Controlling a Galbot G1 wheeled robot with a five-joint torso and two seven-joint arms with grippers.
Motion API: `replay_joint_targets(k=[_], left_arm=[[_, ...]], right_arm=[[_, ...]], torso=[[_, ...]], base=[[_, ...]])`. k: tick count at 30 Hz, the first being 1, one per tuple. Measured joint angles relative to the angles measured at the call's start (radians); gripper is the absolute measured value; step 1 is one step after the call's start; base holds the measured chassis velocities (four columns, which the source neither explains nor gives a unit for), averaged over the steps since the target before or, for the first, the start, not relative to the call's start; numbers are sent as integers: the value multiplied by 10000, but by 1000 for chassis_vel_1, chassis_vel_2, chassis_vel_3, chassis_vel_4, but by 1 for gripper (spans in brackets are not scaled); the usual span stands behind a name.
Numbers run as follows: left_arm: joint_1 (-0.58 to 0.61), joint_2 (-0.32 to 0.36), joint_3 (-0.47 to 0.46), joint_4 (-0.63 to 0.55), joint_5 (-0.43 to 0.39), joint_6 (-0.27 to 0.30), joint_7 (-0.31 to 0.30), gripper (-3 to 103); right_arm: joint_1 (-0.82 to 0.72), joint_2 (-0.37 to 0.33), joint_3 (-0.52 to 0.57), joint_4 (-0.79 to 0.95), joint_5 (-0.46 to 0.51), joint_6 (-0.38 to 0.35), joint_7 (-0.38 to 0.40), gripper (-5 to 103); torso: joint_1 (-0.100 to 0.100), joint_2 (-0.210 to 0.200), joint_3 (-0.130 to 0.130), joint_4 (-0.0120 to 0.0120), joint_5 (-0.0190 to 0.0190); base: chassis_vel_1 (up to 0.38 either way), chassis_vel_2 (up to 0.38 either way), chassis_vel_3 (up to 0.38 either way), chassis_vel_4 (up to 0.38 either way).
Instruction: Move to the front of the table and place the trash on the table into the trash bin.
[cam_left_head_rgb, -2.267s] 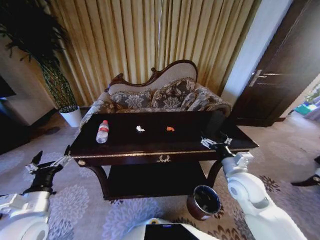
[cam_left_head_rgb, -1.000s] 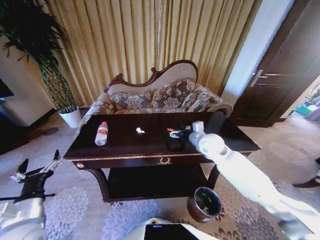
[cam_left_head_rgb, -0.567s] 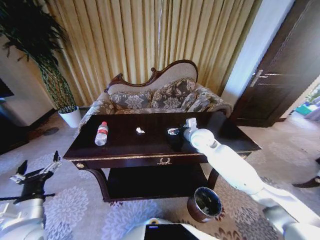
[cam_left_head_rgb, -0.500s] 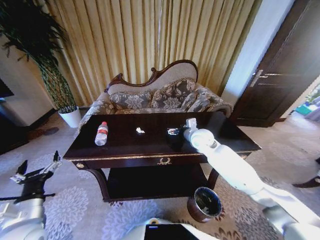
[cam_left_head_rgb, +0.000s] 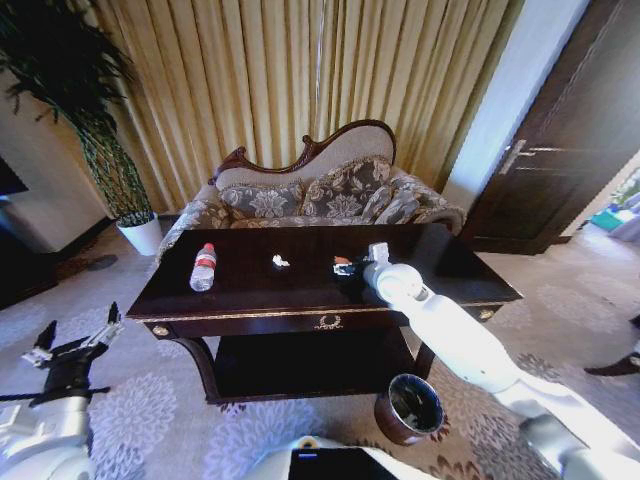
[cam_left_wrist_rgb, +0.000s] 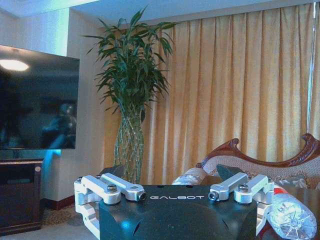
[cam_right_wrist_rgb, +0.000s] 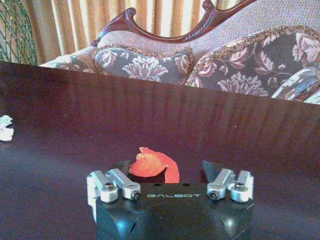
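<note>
Dark-brown glossy tabletop with gold trim. Orange scrap, white scrap, clear bottle with red cap. Maroon bin, shiny rim. Floral-patterned sofa; golden striped curtains.

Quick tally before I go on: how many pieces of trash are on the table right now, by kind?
Plastic bottle: 1
White scrap: 1
Orange scrap: 1, lying on the table between the open fingers of the right gripper
Total: 3
</note>
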Motion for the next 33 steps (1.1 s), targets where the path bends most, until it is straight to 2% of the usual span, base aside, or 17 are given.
replay_joint_targets(k=[2, 5, 7, 8, 11, 14, 16, 17, 19, 20, 21, 28, 31, 33], left_arm=[[4, 11, -6, -1, -8, -2, 0, 100], [16, 11, -8, -1, -11, -4, 0, 100], [23, 10, -9, -4, -13, -8, 0, 100], [23, 10, -9, -4, -13, -8, 0, 100], [26, 10, -5, -14, -16, -12, 2, 100], [27, 5, -2, -16, -17, -15, 4, 100], [40, -3, 3, -17, -17, -19, 10, 100], [40, -3, 3, -17, -17, -19, 10, 100], [56, 0, 4, -20, -16, -25, 15, 100], [56, 0, 4, -20, -16, -25, 15, 100], [58, 5, 4, -20, -16, -28, 17, 100], [59, 5, 19, -9, -17, -55, 21, 100], [14, 23, 48, 30, -17, -91, 25, 100], [3, 29, 49, 39, -19, -101, 26, 100]], right_arm=[[-32, -16, 33, -2, -47, 5, 6, 70], [-106, -39, 68, 19, -99, 14, 6, 64], [-201, -64, 114, 65, -139, 22, 5, 52], [-201, -64, 114, 65, -139, 22, 5, 52], [-325, -90, 180, 130, -179, 31, 3, 37], [-370, -98, 204, 152, -199, 35, 2, 31], [-487, -107, 263, 217, -222, 43, 2, 20], [-487, -107, 263, 217, -222, 43, 2, 20], [-575, -113, 297, 268, -251, 81, -1, 9], [-575, -113, 297, 268, -251, 81, -1, 9], [-615, -114, 319, 291, -252, 156, -1, 4], [-885, -194, 491, 677, -535, 1145, -11, 2], [-1370, -529, 1077, 1284, -1244, 2030, -18, 2], [-1568, -633, 1329, 1438, -1435, 2188, -21, 2]], torso=[[0, 0, 0, 0, 0], [0, 0, -1, 0, 0], [0, 1, -1, 0, 0], [0, 1, -1, 0, 0], [0, 0, -1, -1, 0], [0, 1, -1, -1, -1], [0, 1, -1, -1, -1], [0, 1, -1, -1, -1], [-1, 1, -1, -1, -1], [-1, 1, -1, -1, -1], [0, 1, -1, -1, -1], [0, -1, 3, 1, 4], [0, -1, 2, 1, 2], [0, -1, 1, 0, 1]], base=[[0, 0, 0, 0], [0, 0, 0, 0], [0, 0, 0, 0], [0, 0, 0, 0], [0, 0, 0, 0], [0, 0, 0, 0], [0, 0, 0, 0], [0, 0, 0, 0], [0, 0, 0, 0], [0, 0, 0, 0], [0, 0, 0, 0], [0, 0, 0, 0], [0, 0, 0, 0], [0, 0, 0, 0]])
